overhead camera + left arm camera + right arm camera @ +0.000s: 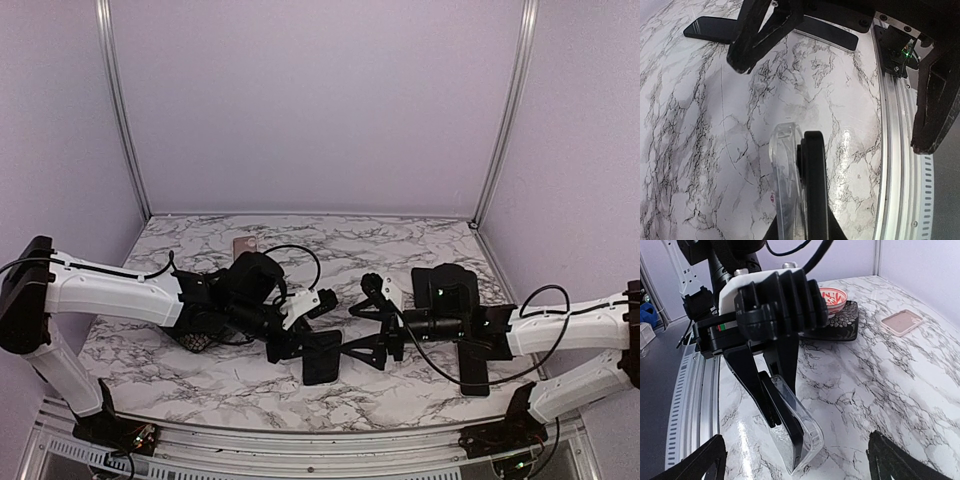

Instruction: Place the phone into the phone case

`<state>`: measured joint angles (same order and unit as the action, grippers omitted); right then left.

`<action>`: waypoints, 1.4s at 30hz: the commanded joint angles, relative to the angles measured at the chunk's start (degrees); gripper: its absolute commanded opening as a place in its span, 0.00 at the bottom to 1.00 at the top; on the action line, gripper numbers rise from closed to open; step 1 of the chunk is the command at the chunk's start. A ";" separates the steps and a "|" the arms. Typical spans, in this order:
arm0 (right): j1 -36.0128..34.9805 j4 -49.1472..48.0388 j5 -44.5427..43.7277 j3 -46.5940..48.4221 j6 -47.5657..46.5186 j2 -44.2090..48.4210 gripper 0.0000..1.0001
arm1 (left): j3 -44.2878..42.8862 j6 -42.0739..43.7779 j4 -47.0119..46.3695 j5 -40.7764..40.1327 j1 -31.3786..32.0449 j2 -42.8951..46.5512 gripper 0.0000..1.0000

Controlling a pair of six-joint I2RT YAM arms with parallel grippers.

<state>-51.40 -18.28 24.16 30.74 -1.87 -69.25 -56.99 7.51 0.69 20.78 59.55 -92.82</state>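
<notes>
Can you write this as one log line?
left fingers: gripping clear plastic phone case | right fingers: open | flat black phone: on marble table

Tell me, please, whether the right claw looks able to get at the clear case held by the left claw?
Probably yes: the right claw is open and faces the clear case with nothing between them; the left claw pinches only one end of it.

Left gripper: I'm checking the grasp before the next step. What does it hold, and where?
The left gripper pinches the black phone and clear case together, by their upper end; the lower end hangs free.
</notes>
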 commanded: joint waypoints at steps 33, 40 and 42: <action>2.53 -4.34 16.04 6.30 -3.14 -14.46 0.12 | 0.01 4.85 1.41 -8.48 2.15 -3.23 0.25; 2.53 -0.97 15.76 6.70 -5.92 -12.97 0.00 | 1.39 3.99 -0.92 -9.09 2.04 0.28 0.49; 2.53 0.23 16.01 6.94 -6.49 -11.73 0.00 | 3.29 3.44 -3.74 -9.26 1.91 2.89 0.62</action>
<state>-48.80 -21.08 39.59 35.68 -6.17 -83.20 -56.60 11.57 0.71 13.13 61.82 -95.09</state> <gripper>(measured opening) 0.065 0.529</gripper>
